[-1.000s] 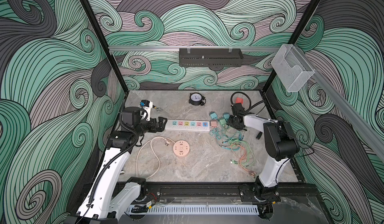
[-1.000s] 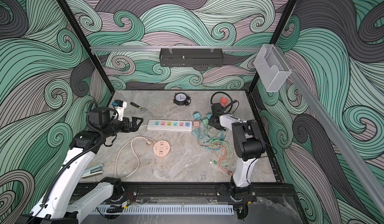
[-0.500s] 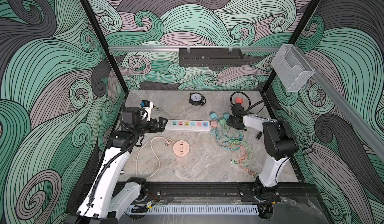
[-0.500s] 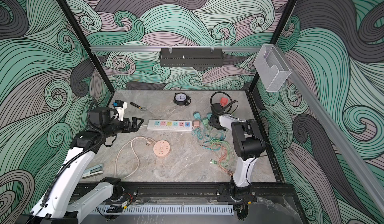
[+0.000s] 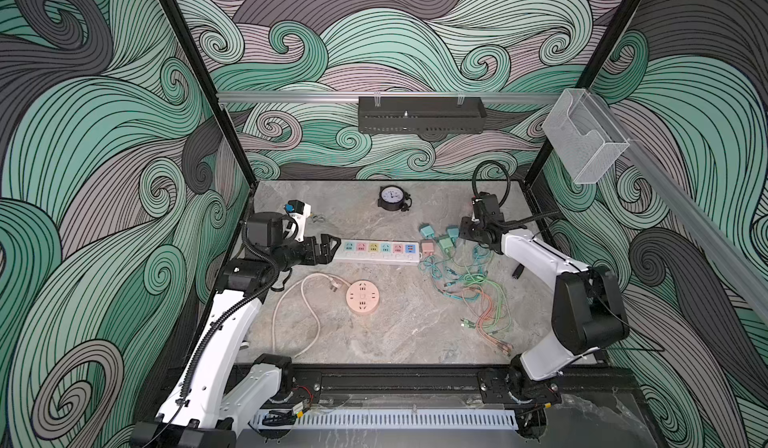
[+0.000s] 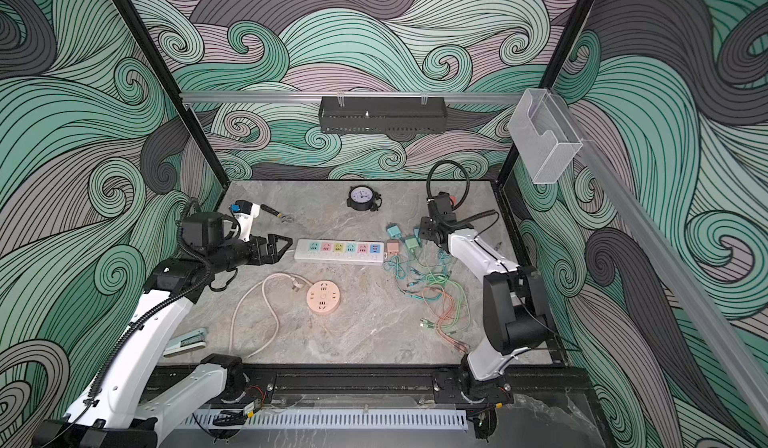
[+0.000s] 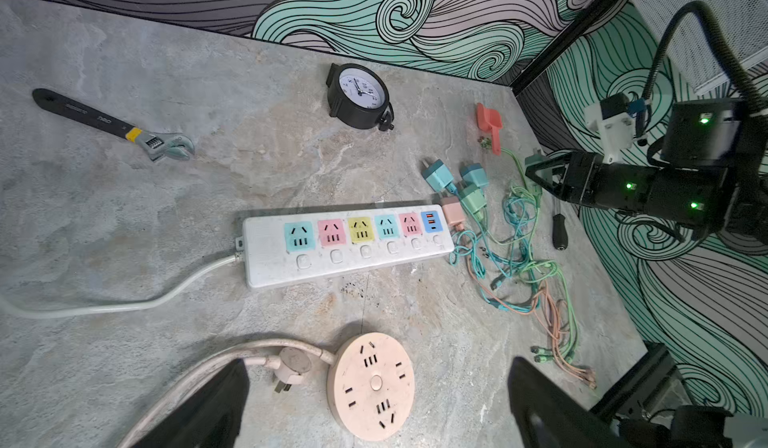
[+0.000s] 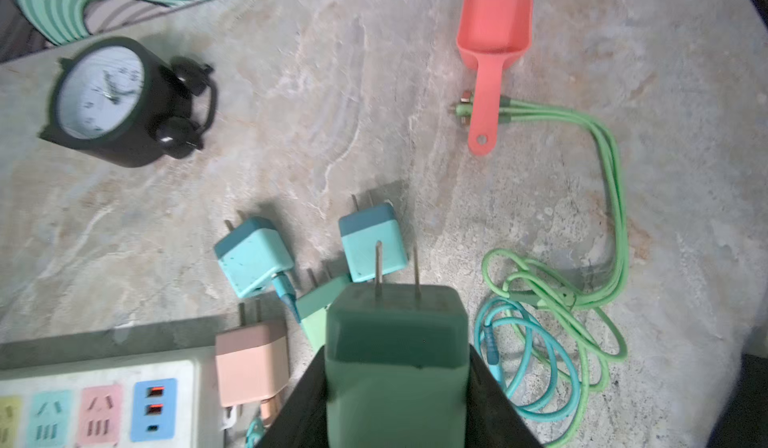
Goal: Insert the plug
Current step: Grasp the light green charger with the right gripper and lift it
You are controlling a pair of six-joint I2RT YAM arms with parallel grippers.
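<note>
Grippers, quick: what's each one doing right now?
Left gripper: open, holding nothing.
Right gripper: shut on the green plug, prongs pointing out.

Clock (image 7: 360, 91), left wrist view: black numerals ring white dial. An 8 is just about readable on one side; rest too small to be sure. Same clock in right wrist view: dial blurred, numerals unreadable. In both top views: too small.
Wrench (image 7: 112, 124) on bench (image 7: 124, 217): white print in two patches along black handle, letters not legible.
Power strip (image 7: 347, 242): any print on white casing too small to tell.
</note>
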